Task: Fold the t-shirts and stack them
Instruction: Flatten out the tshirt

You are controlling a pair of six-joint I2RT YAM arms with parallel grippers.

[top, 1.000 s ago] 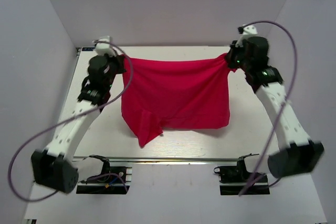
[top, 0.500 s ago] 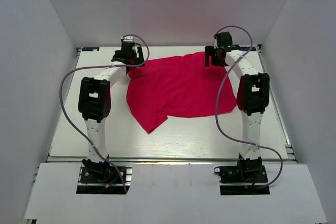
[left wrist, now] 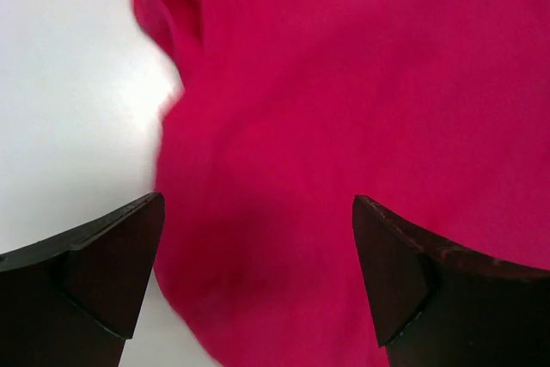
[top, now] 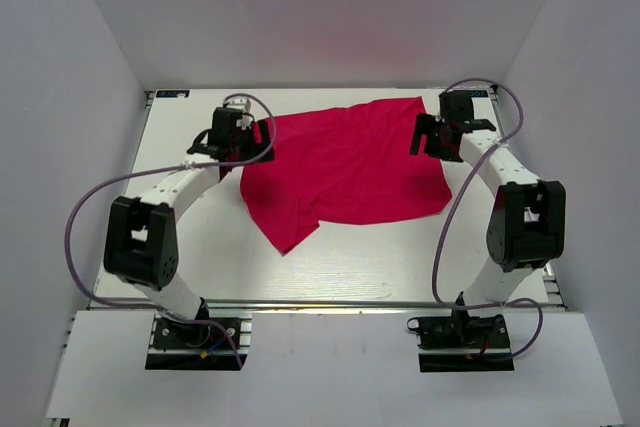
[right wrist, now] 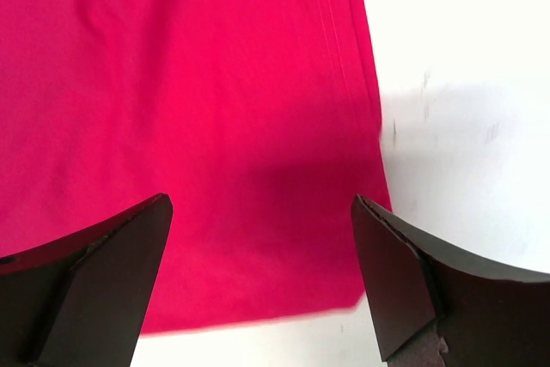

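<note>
Crimson-pink t-shirt (top: pixel 345 162) lies on the white worktop (top: pixel 380 257), far-centre, between the two arms. It is spread mostly flat but rumpled. One pointed flap hangs toward the near left, and the far edge slants up to a corner at the far right. Left fingers (left wrist: pixel 94 272) are spread wide, nothing clamped between them. In the left wrist view only loose red cloth shows in the gap, with a dark shadow on it. The shirt's wavy left edge runs down just inside the left fingertip, with bare worktop to the left of it. A small fold of cloth bunches at the upper left of that view. Right fingers (right wrist: pixel 412 281) are also wide apart and hold nothing. The right wrist view shows flat cloth in the gap, and a stitched hem runs down toward the right fingertip. The cloth corner ends between the tips, with white worktop beyond it on the right and along the bottom. Neither set of tips touches the fabric; both hover well above it. From above, the left arm (top: pixel 165 192) curves in to the shirt's far-left edge, and the right arm (top: pixel 500 167) reaches the shirt's right edge. Both wrists point inward at the cloth.
</note>
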